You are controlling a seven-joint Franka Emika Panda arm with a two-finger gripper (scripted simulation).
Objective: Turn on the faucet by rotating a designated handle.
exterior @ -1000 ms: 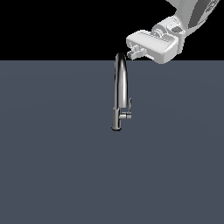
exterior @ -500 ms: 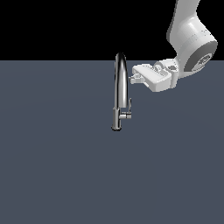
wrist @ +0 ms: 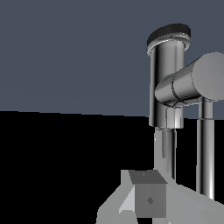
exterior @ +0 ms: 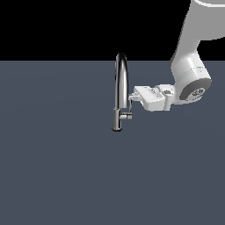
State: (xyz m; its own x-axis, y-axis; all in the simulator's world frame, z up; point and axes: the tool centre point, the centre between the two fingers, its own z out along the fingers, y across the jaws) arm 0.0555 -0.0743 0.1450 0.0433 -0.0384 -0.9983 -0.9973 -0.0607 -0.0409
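Faucet [exterior: 121, 90]: 1 slim chrome gooseneck tap is standing upright on the dark grey floor [exterior: 66, 176], near the middle of the exterior view; its arched top is reaching just above the line where the floor is meeting the black background.

Faucet base: a short cylinder is sitting at the bottom of the faucet, resting on the floor.

Handle [exterior: 126, 116]: 1 small chrome lever on a short horizontal stub is sticking out of the faucet's lower body, toward the exterior view's right, just above the base. In the wrist view the stub [wrist: 192, 85] is showing as a thick chrome cylinder crossing in front of the faucet's column [wrist: 165, 78].

Gripper [exterior: 132, 97]: the white hand is lying roughly level beside the faucet, on the exterior view's right of it, with its tips pointing at the faucet's stem. It is sitting above the handle and below the faucet's arch. The tips are appearing to be right against the stem, though I cannot tell whether they are touching it.

Gripper state: I cannot tell whether the fingers are spread or pressed together; only 1 grey pad [wrist: 148, 200] is showing clearly in the wrist view, and nothing is visibly pinched.

Arm [exterior: 193, 57]: the white Panda arm is coming down from the upper corner on the exterior view's right of the faucet, bending at a rounded wrist joint behind the gripper.
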